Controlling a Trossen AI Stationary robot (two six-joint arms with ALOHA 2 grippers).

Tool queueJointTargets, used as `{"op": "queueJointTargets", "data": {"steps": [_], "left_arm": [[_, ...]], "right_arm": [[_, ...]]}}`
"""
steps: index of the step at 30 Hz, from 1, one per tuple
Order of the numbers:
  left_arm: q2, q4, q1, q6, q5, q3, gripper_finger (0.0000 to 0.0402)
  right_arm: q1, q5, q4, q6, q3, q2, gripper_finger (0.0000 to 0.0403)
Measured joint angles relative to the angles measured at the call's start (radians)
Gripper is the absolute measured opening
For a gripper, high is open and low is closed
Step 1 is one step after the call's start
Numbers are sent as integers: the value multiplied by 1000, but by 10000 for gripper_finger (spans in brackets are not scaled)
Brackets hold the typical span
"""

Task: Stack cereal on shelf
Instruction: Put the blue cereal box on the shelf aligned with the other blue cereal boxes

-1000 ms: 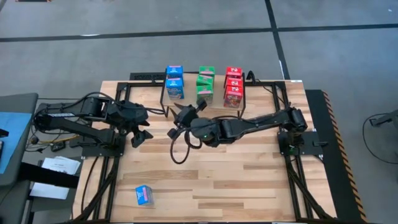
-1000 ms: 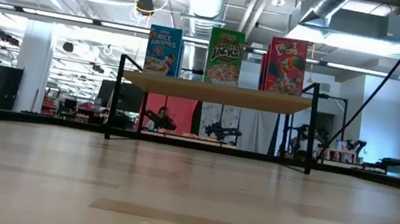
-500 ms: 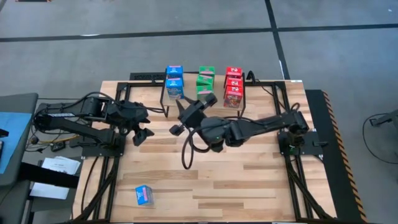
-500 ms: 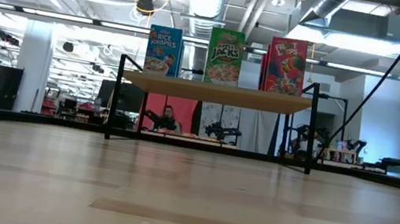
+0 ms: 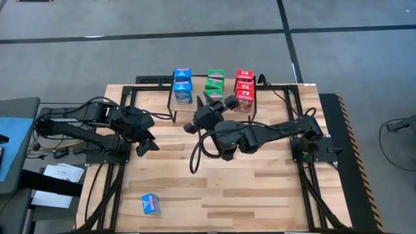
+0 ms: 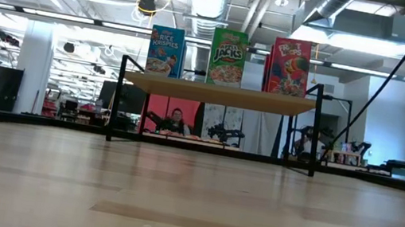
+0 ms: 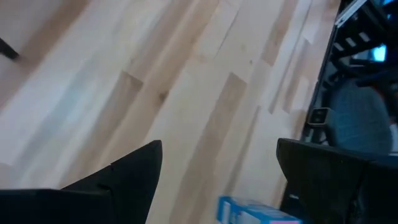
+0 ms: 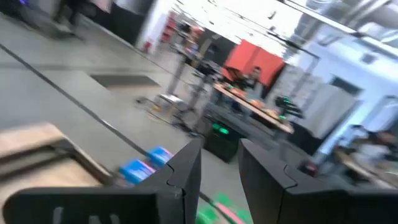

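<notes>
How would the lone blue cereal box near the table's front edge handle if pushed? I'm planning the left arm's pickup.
The blue cereal box lies flat on the bare wooden table, so it would probably slide rather than tip. It looks small and cardboard, so likely light, and a hard squeeze might dent it.

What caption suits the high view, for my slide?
Right gripper nears the shelf of stacked cereal; one blue box remains on the table.

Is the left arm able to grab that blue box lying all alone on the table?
Probably yes. The blue box lies alone on bare table on the left arm's side, the left tool is open and empty, and nothing stands between them.
</notes>
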Motion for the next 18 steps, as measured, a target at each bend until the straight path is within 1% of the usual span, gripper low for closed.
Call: {"op": "queueJointTargets", "data": {"steps": [4,5,9,14,18], "left_arm": [[-7,-15,-57,-144,-17,0,304],[-7,-21,-77,-189,-31,0,304],[-6,-45,-168,-363,-106,0,304],[0,-76,-295,-590,-227,0,304],[24,-78,-387,-718,-295,0,304]], "right_arm": [[1,119,1,-144,0,0,132],[1,132,0,-170,0,0,132],[6,133,-2,-214,-1,-4,132],[8,133,-2,-284,-1,-33,132],[4,135,-5,-284,-1,-58,132]]}}
